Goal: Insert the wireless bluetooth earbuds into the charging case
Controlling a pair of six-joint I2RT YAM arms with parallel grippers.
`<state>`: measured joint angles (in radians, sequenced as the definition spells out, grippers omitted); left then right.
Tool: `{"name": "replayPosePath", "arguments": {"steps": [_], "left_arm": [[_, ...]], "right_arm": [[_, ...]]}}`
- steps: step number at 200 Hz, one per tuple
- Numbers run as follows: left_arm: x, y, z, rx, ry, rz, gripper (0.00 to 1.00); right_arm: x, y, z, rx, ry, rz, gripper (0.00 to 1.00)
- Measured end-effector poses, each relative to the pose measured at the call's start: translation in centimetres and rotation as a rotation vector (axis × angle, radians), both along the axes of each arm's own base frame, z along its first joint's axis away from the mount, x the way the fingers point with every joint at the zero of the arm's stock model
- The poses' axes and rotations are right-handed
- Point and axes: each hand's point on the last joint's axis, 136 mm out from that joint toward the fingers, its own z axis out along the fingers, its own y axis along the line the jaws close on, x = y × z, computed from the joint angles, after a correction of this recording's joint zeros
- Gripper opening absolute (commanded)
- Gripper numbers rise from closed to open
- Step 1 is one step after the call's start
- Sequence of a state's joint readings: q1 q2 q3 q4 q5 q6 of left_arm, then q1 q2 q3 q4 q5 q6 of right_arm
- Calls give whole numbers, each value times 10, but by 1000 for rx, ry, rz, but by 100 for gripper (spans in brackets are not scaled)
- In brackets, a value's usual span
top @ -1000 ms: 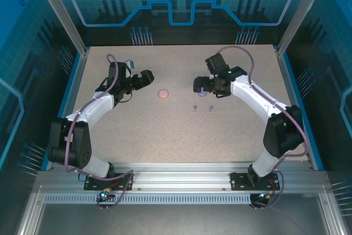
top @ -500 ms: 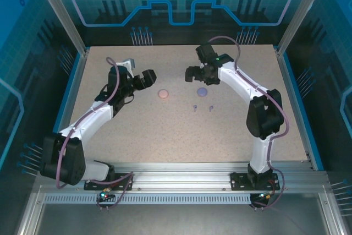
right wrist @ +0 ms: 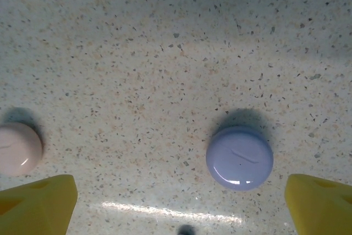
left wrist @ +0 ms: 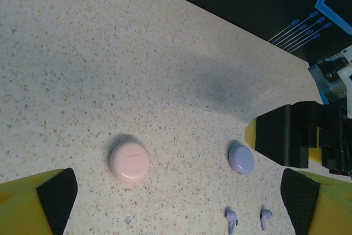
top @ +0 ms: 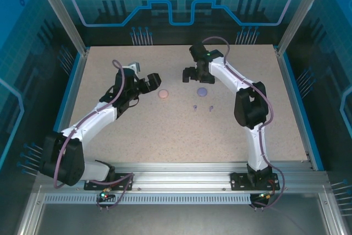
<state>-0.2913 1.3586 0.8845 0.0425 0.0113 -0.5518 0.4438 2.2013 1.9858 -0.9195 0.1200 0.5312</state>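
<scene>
Nearest, two tiny stemmed plastic earbuds of lilac-white colour lie apart on the speckled beige tabletop (top: 165,136), both outside the cases: left earbud (top: 194,108), right earbud (top: 210,107). Just beyond them rest two closed cases, well apart: round glossy pink plastic case (top: 163,94) on the left, round glossy lilac plastic case (top: 202,91) on the right. Farther still, the left gripper (top: 153,81) hangs just left of the pink case, fingers spread and empty. The right gripper (top: 190,75) hovers just beyond the lilac case, likewise spread, holding nothing.
</scene>
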Motion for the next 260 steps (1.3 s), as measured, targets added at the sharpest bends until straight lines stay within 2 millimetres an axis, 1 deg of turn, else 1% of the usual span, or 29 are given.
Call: {"name": "replayPosePath", "arguments": {"steps": [18,57,98,125,157,195,222,260], "left_arm": [[-3,-3,-6,3,23,-7,99],[-8,-15,-11,-9,50,-34,99],[-9,-21,-24,-15,95,-53,99],[-7,-26,-21,-17,94,-65,99],[-5,-34,-17,-22,93,-85,99],[-5,-42,-21,-21,108,-108,99],[-7,-46,-21,-26,114,-123,99],[-8,-49,-22,-31,118,-133,99]], "right_arm": [[0,0,-7,-11,18,4,96],[7,2,-14,-28,36,0,94],[9,-11,-25,-93,73,-56,93],[5,-23,-37,-105,116,-119,93],[4,-31,-40,-99,135,-209,93],[-4,-35,-50,-88,169,-328,91],[-4,-35,-51,-71,173,-396,89],[-4,-35,-54,-60,180,-450,84]]}}
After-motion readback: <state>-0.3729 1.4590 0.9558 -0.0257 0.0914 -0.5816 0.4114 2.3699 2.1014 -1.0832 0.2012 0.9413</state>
